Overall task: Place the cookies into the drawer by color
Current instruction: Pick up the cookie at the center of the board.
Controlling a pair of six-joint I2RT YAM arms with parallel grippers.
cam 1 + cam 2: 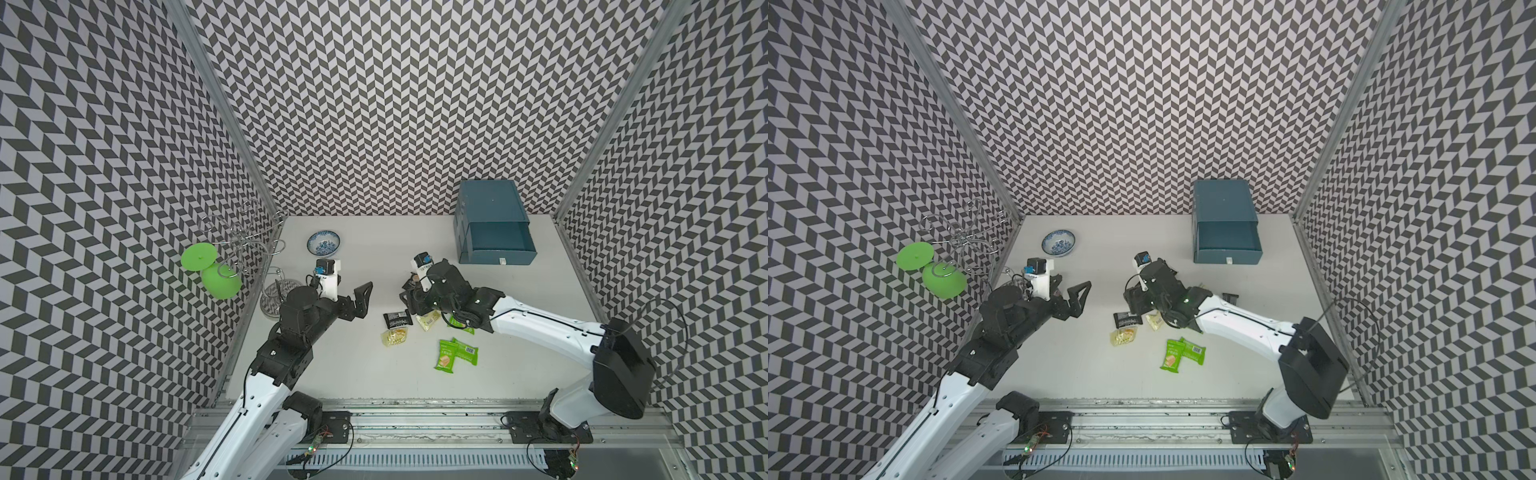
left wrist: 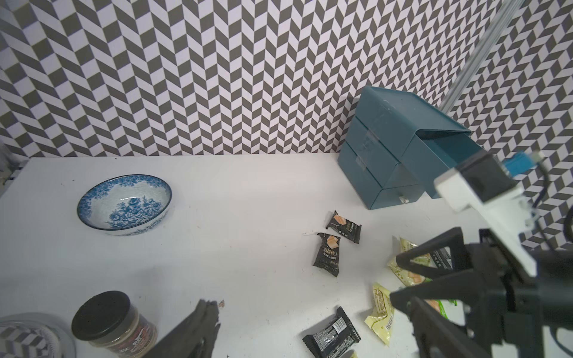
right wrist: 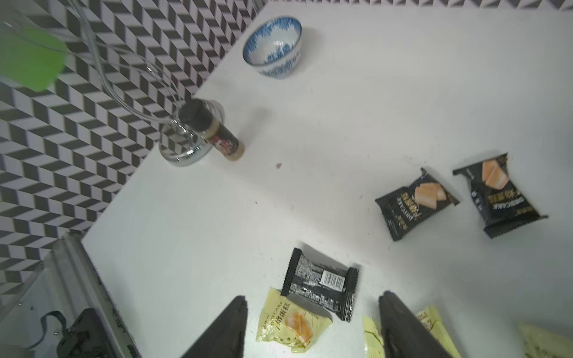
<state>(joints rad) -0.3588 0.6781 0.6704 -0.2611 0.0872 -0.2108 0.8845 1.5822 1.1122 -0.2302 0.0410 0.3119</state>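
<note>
Right wrist shows flat, crinkly foil cookies (image 3: 319,283).

A blue bowl (image 1: 323,242) sits past the left claw (image 1: 366,300). A jar (image 3: 210,133) stands to the claw's left, beside a wire rack (image 1: 245,232) holding a green cup (image 1: 221,281).

Teal drawer unit (image 1: 489,201), top drawer (image 1: 496,237) pulled out, two green cookies (image 1: 447,354) touching mid-table, left hand (image 1: 366,300) spread open
</note>
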